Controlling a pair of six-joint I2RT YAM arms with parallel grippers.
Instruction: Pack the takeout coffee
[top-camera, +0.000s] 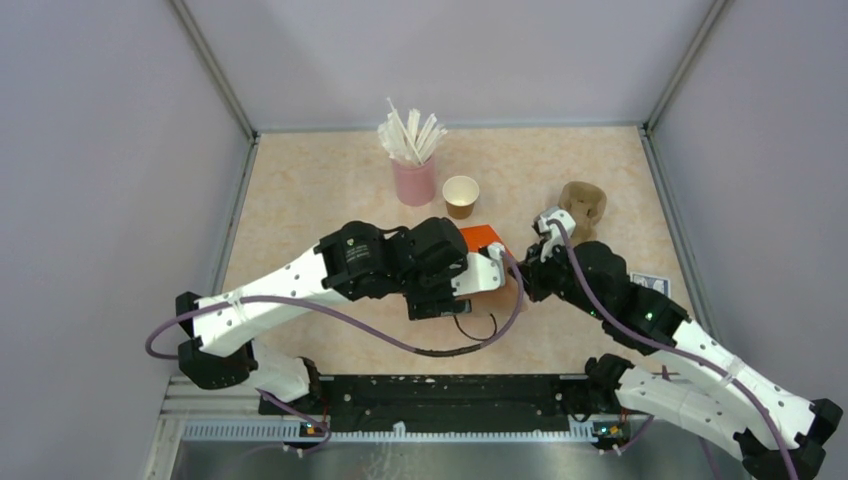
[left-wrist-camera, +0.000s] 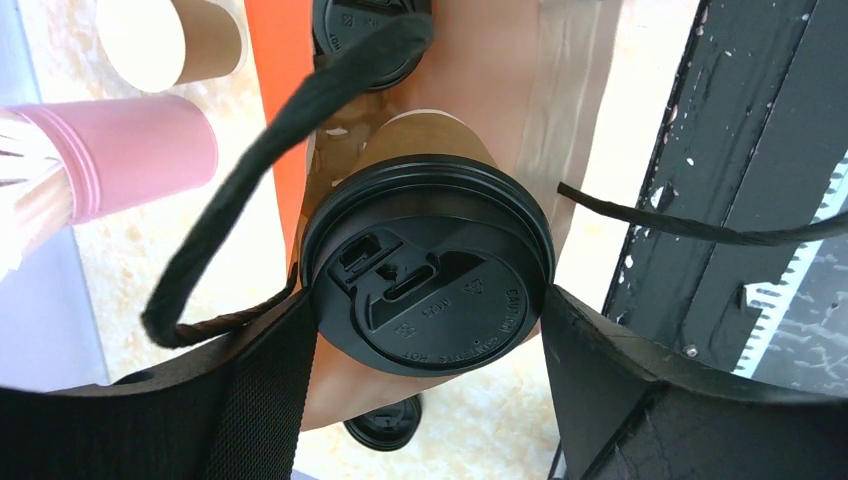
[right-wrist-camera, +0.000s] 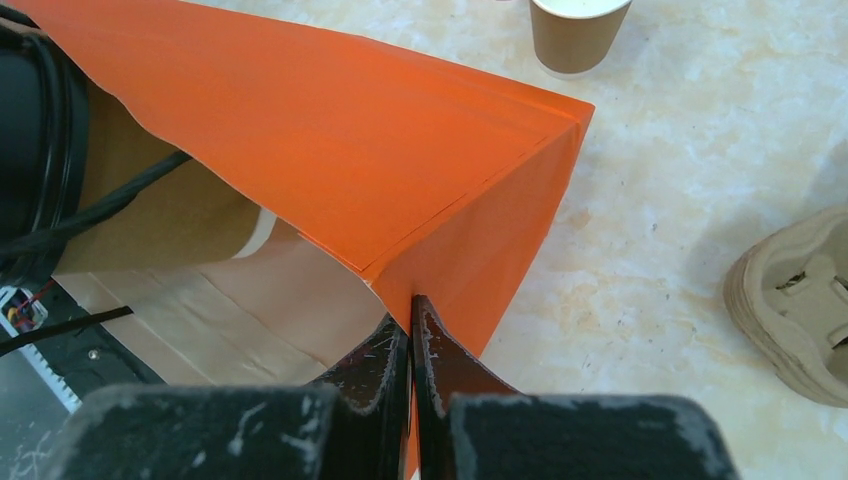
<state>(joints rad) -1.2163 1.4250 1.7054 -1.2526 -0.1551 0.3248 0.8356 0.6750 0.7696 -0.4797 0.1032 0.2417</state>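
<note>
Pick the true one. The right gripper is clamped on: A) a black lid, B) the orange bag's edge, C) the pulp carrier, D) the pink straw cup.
B: the right gripper has its jaws pinched shut on the corner edge of the orange bag.

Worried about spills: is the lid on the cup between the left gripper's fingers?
On. The black lid sits seated all round the top of the cup clamped in the left gripper.

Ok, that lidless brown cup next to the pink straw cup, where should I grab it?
Probably the lidless cup by its near rim, coming down from above, one finger inside. It stands upright with its mouth open, and the pink straw cup crowds its left side, so a sidewall grip looks tight.
</note>
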